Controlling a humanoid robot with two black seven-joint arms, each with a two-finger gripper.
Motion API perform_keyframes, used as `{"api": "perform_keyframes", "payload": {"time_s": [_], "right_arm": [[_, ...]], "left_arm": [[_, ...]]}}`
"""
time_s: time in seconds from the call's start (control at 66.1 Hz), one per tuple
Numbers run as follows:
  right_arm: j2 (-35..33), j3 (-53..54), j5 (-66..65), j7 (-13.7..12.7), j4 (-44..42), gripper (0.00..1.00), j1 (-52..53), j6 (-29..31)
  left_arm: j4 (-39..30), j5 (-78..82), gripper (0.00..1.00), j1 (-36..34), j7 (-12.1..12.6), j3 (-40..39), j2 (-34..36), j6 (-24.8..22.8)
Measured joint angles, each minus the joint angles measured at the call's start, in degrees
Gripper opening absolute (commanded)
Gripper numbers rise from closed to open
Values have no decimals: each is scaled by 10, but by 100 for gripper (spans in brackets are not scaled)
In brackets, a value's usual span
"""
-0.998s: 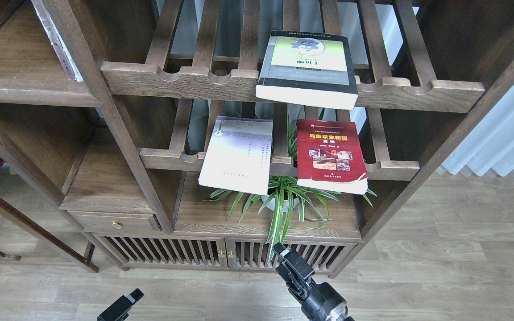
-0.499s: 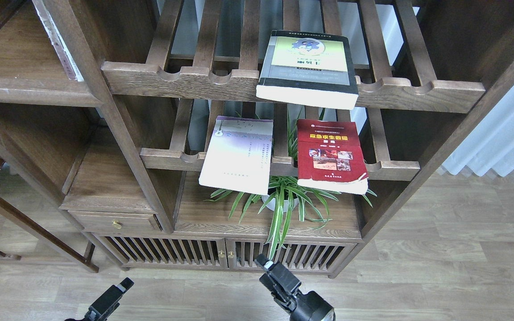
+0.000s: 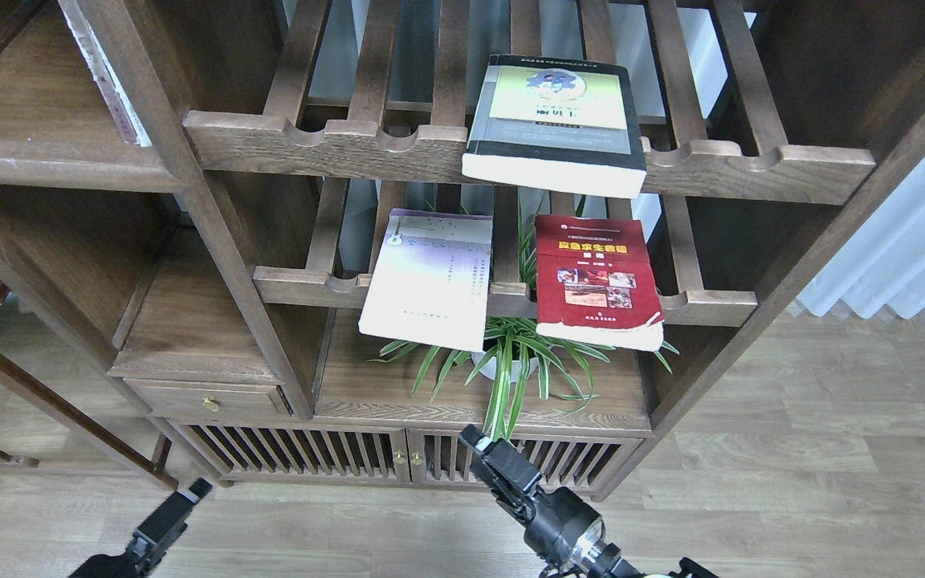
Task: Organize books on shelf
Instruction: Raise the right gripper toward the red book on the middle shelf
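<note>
The thick black-grey book with a yellow-green panel lies flat on the upper slatted rack, overhanging its front rail. The pale white-lavender book and the red book with a yellow title lie side by side on the lower slatted rack, both overhanging its front rail. The solid dark-brown shelf board with a rounded front edge is at the upper left. My left gripper is low at the bottom left and my right gripper is low at the bottom centre, both far below the books. Both look dark and their fingers cannot be told apart.
A potted spider plant stands on the flat board under the lower rack, its leaves hanging over the front. A cabinet with slatted doors and a small drawer sit below. A pale curtain hangs at the right.
My left gripper has moved left and slightly up, away from the frame's bottom edge. My right gripper has shifted left, with more of its arm showing. The books have not moved.
</note>
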Motion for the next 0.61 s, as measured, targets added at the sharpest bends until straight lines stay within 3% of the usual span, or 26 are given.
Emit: {"api": "perform_keyframes", "payload": {"time_s": [0.303, 0.454, 0.605], "right_arm": [[12, 15, 8, 12, 39, 100, -3, 0], [22, 78, 21, 38, 61, 100, -4, 0], [22, 95, 25, 43, 67, 100, -5, 0]], "left_arm": [[2, 0, 100, 0, 1, -3, 7, 0], [3, -2, 100, 0, 0, -12, 12, 0], [4, -6, 100, 0, 0, -19, 12, 0]]}}
